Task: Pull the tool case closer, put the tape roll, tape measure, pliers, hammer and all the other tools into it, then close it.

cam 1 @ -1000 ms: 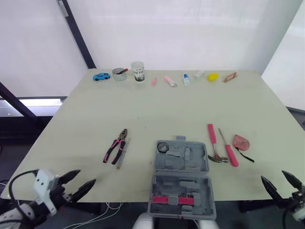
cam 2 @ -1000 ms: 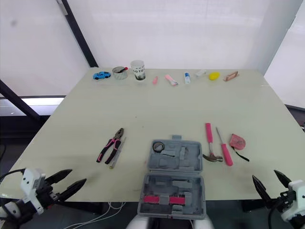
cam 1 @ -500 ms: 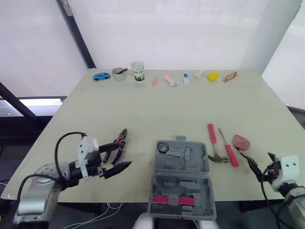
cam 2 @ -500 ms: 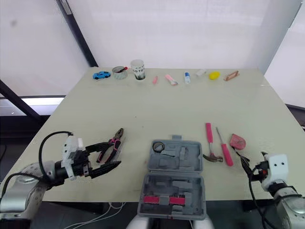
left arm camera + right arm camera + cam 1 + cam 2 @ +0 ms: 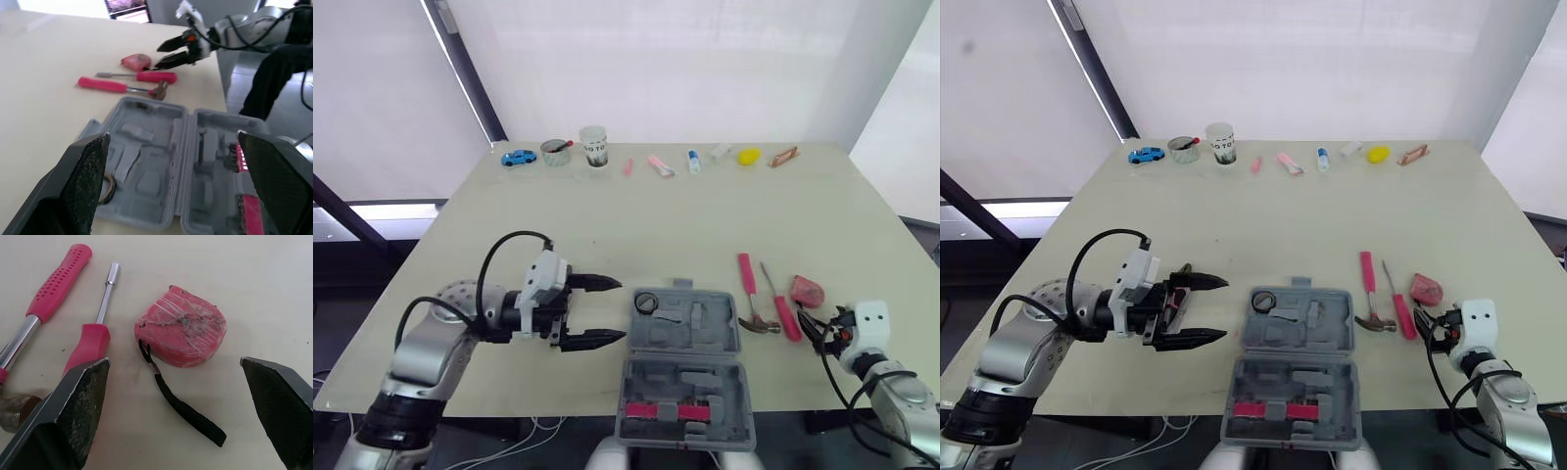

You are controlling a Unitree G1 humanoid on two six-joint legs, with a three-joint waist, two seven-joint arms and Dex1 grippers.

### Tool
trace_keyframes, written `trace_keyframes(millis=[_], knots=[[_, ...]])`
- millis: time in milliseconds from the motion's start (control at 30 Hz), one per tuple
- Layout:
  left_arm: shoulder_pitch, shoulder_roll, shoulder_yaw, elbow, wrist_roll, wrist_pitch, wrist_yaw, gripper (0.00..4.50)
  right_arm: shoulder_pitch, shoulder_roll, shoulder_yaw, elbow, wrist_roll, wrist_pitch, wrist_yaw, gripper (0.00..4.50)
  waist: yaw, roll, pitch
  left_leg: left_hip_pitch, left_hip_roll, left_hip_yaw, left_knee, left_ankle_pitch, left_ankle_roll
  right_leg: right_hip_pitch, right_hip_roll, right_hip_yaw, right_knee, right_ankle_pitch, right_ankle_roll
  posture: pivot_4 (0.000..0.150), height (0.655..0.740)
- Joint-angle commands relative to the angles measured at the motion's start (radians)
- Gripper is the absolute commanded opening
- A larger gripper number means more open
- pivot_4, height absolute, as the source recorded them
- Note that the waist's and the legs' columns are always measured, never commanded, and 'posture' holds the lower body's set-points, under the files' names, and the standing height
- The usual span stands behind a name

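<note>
Left gripper (image 5: pixel 621 310), empty and wide open, points at the open tool case (image 5: pixel 700 323) just beside it; right gripper (image 5: pixel 809 329), equally spread and empty, faces the tape measure (image 5: pixel 183 335).

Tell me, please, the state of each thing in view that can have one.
Grey plastic tool case: open, both halves flat.
Pink tape measure: lying flat, strap trailing loose.
Left claw: open, beside the case.
Right claw: open, aimed at the tape measure.
White paper cup: upright.
</note>
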Motion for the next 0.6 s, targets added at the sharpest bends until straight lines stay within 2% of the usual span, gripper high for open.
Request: trace_keyframes(millis=[33, 600], knots=[[-0.047, -0.007, -0.021, -0.024, -0.003, -0.018, -0.017, 4.42, -0.021, 0.001, -0.002, 0.016, -0.006, -0.014, -0.007, 4.5, 0.0, 0.0, 0.0, 0.0, 0.0, 0.0, 0.0, 0.0, 0.0, 0.0, 0.0, 0.0, 0.0, 0.0, 0.0, 0.15, 0.74], [-0.11, -0.034, -0.064, 0.016, 0.03, -0.056, -0.04, 4.42, -0.043, 0.0, 0.018, 0.08, 0.002, -0.025, 0.051, 4.5, -0.001, 0.0, 0.0, 0.0, 0.0, 0.004, 0.0, 0.0, 0.0, -0.003, 0.002, 0.004, 0.001, 0.0, 0.001, 0.15, 0.74]])
